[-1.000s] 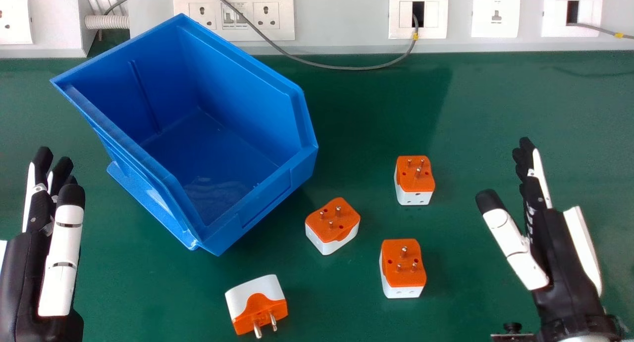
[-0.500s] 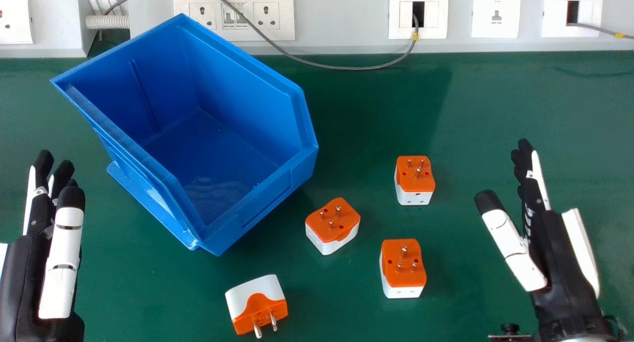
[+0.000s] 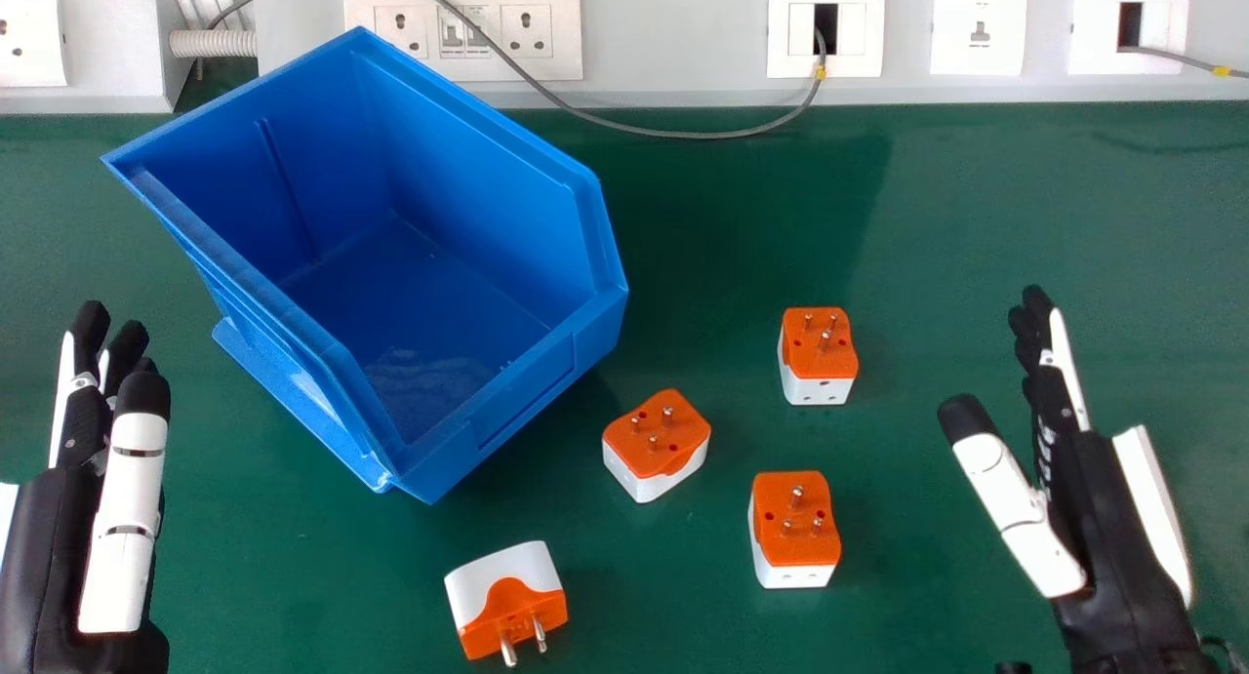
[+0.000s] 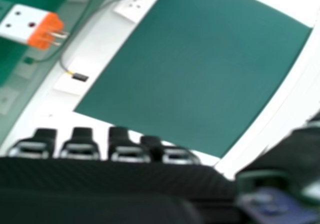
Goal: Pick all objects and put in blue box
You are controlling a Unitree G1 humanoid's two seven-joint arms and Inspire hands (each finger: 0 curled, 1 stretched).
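At the left edge of the head view, my left hand (image 3: 68, 498) stands open beside the blue box (image 3: 498, 416). My right hand (image 3: 1103, 518), also open, is at the right, apart from the adapters. The box holds nothing that I can see. Right of it sit three orange-and-white adapters, pins up: one (image 3: 654, 445) near its corner, one (image 3: 818, 355) farther back, one (image 3: 793, 530) nearer. A fourth adapter (image 3: 505, 601) lies on its side near the front edge. In the right hand view, my right hand (image 4: 120, 146) shows straight fingers, with an adapter (image 4: 31, 26) beyond.
A pale trunking with wall sockets (image 3: 673, 30) runs along the back of the green table (image 3: 976, 206). A grey cable (image 3: 673, 133) sags from it behind and right of the box. Green surface lies between the adapters and my right hand.
My right hand has shifted slightly toward the near edge. The left hand has stayed where it was. The box and adapters have stayed put.
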